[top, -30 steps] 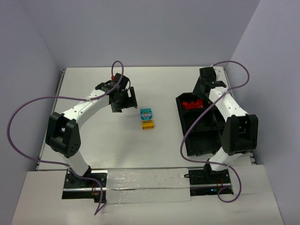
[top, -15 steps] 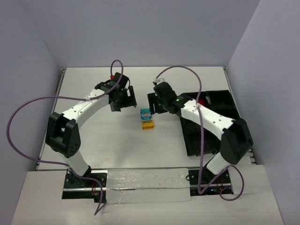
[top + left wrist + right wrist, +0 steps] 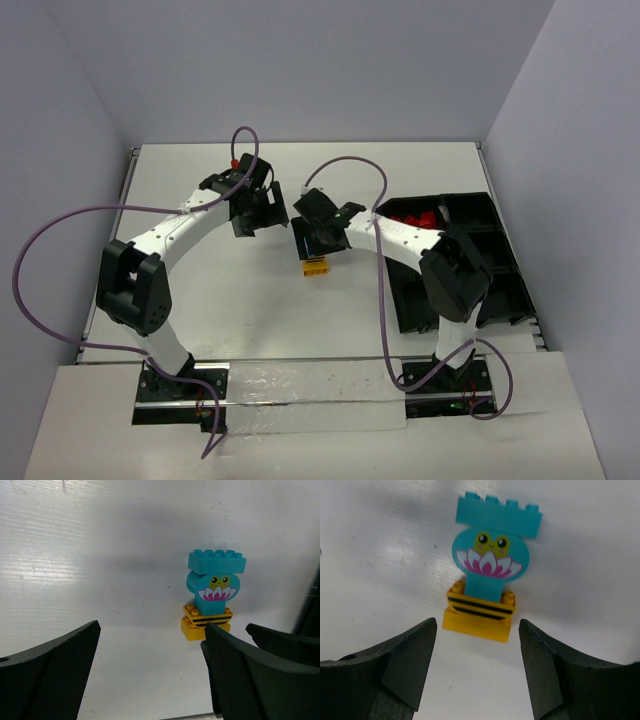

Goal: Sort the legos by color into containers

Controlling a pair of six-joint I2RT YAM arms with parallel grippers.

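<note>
In the middle of the table three stacked legos lie together: a cyan flat brick [image 3: 498,514], a round cyan brick with a flower face [image 3: 490,560] and a yellow striped brick [image 3: 479,616]. My right gripper [image 3: 477,665] hovers open just above and short of the yellow brick [image 3: 316,267], touching nothing. In the top view this right gripper [image 3: 318,238] covers the cyan pieces. My left gripper [image 3: 150,680] stands wide open and empty to the left of the stack [image 3: 213,587]. Red legos [image 3: 410,217] lie in a far bin of the black containers [image 3: 455,300].
The black tray of joined bins sits along the table's right side. A finger of the right gripper [image 3: 280,647] shows at the right edge of the left wrist view. Purple cables [image 3: 60,250] loop over both arms.
The right arm swung from above the tray leftward to the stack, its jaws widening. The left gripper barely shifted.
</note>
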